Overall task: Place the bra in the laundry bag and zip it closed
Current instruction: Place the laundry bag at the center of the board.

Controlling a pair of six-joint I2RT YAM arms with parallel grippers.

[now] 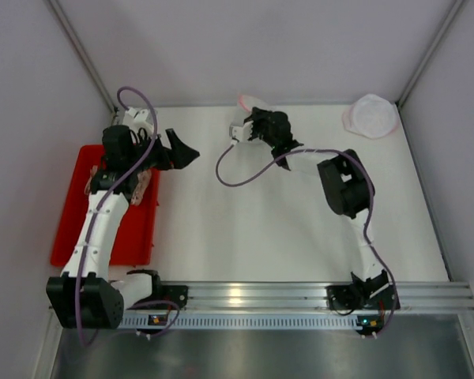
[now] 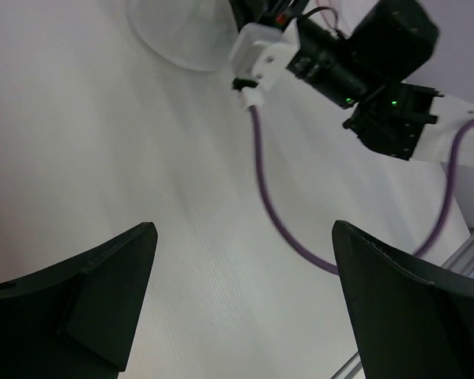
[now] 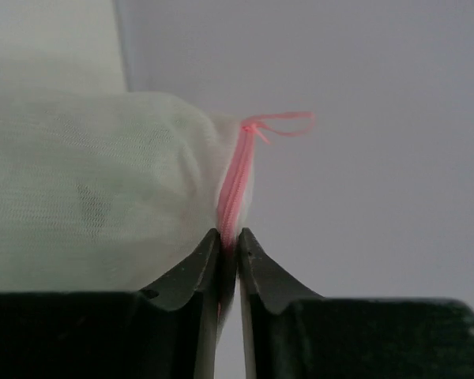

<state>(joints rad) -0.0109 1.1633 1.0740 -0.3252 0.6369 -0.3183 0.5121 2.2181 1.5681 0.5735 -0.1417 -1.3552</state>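
Note:
The laundry bag (image 3: pixel 95 197) is white mesh with a pink zipper (image 3: pixel 235 178) along its edge. It lies at the back of the table (image 1: pixel 253 101) and shows as a pale round shape (image 2: pixel 178 31) in the left wrist view. My right gripper (image 3: pixel 228 237) is shut on the zipper edge, with a pink loop sticking out above the fingertips. It reaches toward the back wall (image 1: pixel 253 113). My left gripper (image 2: pixel 245 229) stands wide open over bare table with nothing between its fingers, to the left of the bag (image 1: pixel 182 151). The bra is hidden.
A red tray (image 1: pixel 103 209) lies along the left wall under the left arm. A second round pale mesh item (image 1: pixel 371 116) sits in the back right corner. A purple cable (image 1: pixel 237 180) hangs in a loop from the right wrist. Walls close in the table on three sides.

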